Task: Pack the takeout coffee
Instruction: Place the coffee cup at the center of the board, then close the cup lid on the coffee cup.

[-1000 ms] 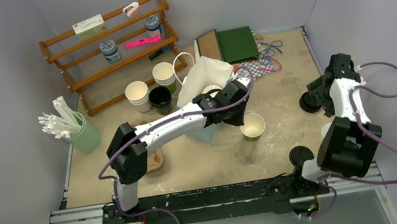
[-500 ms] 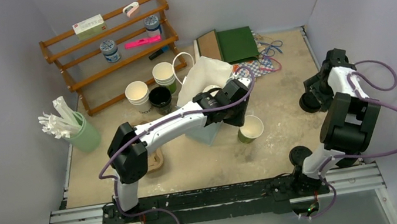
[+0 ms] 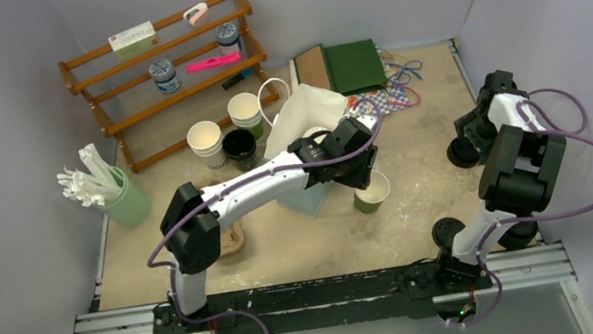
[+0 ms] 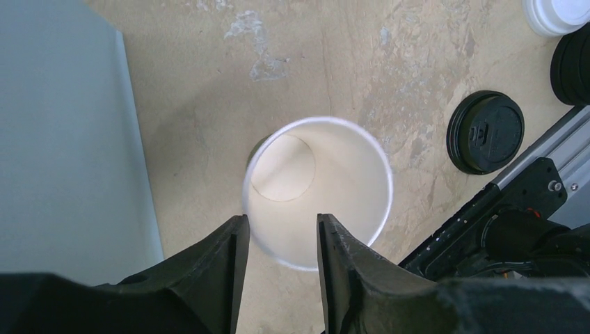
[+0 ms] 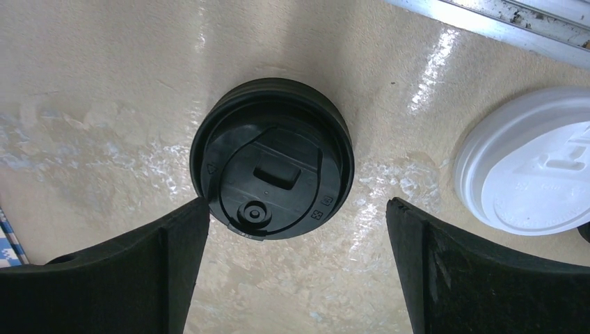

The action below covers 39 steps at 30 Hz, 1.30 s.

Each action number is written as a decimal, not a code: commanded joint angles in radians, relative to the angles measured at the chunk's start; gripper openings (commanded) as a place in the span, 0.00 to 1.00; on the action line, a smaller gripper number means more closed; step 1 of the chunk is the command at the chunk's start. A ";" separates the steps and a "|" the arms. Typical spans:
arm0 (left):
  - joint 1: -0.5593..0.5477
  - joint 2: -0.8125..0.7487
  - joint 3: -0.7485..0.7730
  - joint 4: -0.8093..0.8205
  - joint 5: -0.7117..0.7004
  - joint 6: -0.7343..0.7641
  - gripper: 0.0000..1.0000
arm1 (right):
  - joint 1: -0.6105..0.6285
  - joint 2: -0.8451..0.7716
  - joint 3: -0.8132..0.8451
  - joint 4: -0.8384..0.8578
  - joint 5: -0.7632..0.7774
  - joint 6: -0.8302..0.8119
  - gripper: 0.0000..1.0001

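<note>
Left wrist view shows the left gripper (image 4: 282, 221) parted astride the near rim of a lidless paper cup (image 4: 334, 181) standing on the table (image 4: 209, 90), seemingly not pinching it. The right gripper (image 5: 298, 205) hangs wide open above a loose black lid (image 5: 271, 158). Lidding and packing are both left to do.

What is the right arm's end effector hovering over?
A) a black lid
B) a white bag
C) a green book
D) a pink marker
A: the right wrist view shows a black lid lying flat below and between the open fingers of the right end effector, with a white lid off to one side.
</note>
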 commanded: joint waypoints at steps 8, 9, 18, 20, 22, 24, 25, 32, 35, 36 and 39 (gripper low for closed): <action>0.009 -0.140 0.007 0.105 -0.035 0.066 0.44 | 0.001 0.045 0.058 0.000 -0.023 -0.029 0.99; 0.009 -0.142 0.008 0.103 -0.034 0.067 0.44 | 0.002 0.051 0.061 -0.003 -0.025 -0.029 0.99; 0.009 -0.163 -0.002 0.098 -0.051 0.070 0.44 | 0.007 0.068 0.081 -0.014 -0.008 -0.027 0.89; 0.009 -0.166 -0.006 0.098 -0.057 0.072 0.44 | 0.009 0.063 0.085 -0.018 -0.006 -0.026 0.85; 0.009 -0.166 -0.010 0.099 -0.059 0.073 0.43 | 0.009 0.053 0.088 -0.022 -0.005 -0.025 0.80; 0.009 -0.166 -0.011 0.101 -0.061 0.074 0.43 | 0.009 0.044 0.092 -0.026 -0.005 -0.027 0.76; 0.009 -0.167 -0.013 0.102 -0.060 0.073 0.43 | 0.009 0.041 0.096 -0.029 -0.003 -0.026 0.76; 0.009 -0.174 -0.024 0.109 -0.059 0.069 0.43 | 0.009 0.049 0.090 -0.026 -0.011 -0.029 0.88; 0.009 -0.178 -0.032 0.109 -0.061 0.070 0.43 | 0.009 0.058 0.082 -0.015 -0.013 -0.029 0.89; 0.009 -0.178 -0.035 0.109 -0.061 0.068 0.43 | 0.009 0.062 0.082 -0.013 -0.012 -0.028 0.89; 0.010 -0.179 -0.042 0.109 -0.059 0.066 0.43 | 0.009 0.071 0.083 -0.009 -0.008 -0.029 0.85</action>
